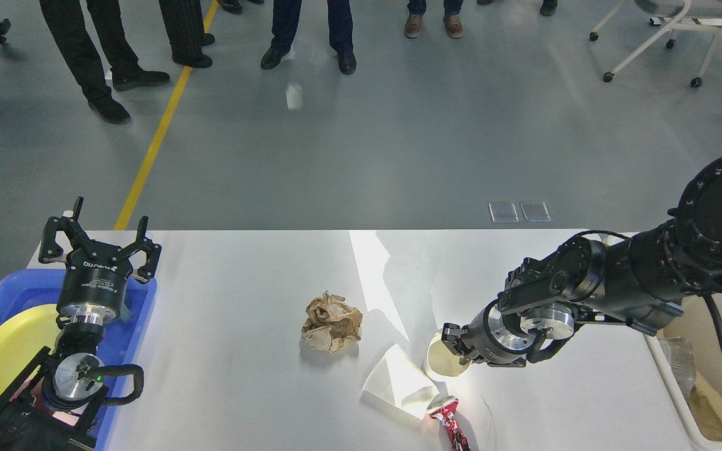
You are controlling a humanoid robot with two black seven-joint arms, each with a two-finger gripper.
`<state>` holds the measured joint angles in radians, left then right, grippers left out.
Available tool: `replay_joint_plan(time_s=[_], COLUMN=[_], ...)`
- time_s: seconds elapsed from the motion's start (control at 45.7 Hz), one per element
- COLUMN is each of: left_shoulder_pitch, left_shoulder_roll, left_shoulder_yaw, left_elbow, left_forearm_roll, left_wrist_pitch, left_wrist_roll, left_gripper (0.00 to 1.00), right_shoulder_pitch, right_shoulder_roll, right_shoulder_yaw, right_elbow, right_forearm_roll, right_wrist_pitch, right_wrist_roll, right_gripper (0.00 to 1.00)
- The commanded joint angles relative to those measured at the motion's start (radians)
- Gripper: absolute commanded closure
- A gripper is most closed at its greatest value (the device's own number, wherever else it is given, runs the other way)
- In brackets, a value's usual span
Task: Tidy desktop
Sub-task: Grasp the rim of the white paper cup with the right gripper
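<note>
The surface (242, 326), a wide white desktop, carries the litter near its front edge, right of the middle: a crumpled brown paper ball (331, 321), a folded white paper napkin (398, 380) nearer the front, a small cream paper cup (441, 361) touching the napkin's right side, and a crushed red can (450, 425) at the very front edge.

The right claw (450, 342) reaches in low from the right edge and meets the cup's rim. It is seen dark and almost end-on, so I cannot tell whether its fingers grip the rim. Pinching the rim would probably suit a light cup that could tip if pushed.

The left claw (99, 235) is held upright with fingers spread wide, empty, above the blue tray (143, 300) at the surface's left edge, likely parked out of the way. A yellow plate (4, 351) lies in that tray. A cream-white bin (674, 388) beside the right edge looks like the place for rubbish.
</note>
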<state>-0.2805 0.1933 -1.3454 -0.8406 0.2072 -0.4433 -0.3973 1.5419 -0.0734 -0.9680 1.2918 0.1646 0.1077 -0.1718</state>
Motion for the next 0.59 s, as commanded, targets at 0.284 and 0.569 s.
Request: replay_joint_plan(time_s=[0.284, 0.569], left_shoulder_pitch=[0.0, 0.0], left_shoulder_roll=[0.0, 0.0], left_shoulder_yaw=[0.0, 0.0], left_elbow=[0.0, 0.0], left_forearm_roll=[0.0, 0.0], left_wrist_pitch=[0.0, 0.0], left_wrist_roll=[0.0, 0.0], left_gripper=[0.04, 0.04], right_shoulder_pitch=[0.224, 0.521], right_shoulder_roll=[-0.077, -0.181], right_shoulder_yaw=[-0.08, -0.166], right_elbow=[0.13, 0.222], right_forearm_roll=[0.013, 0.012], right_wrist_pitch=[0.121, 0.412], right_wrist_roll=[0.008, 0.011], right_gripper=[1.0, 1.0])
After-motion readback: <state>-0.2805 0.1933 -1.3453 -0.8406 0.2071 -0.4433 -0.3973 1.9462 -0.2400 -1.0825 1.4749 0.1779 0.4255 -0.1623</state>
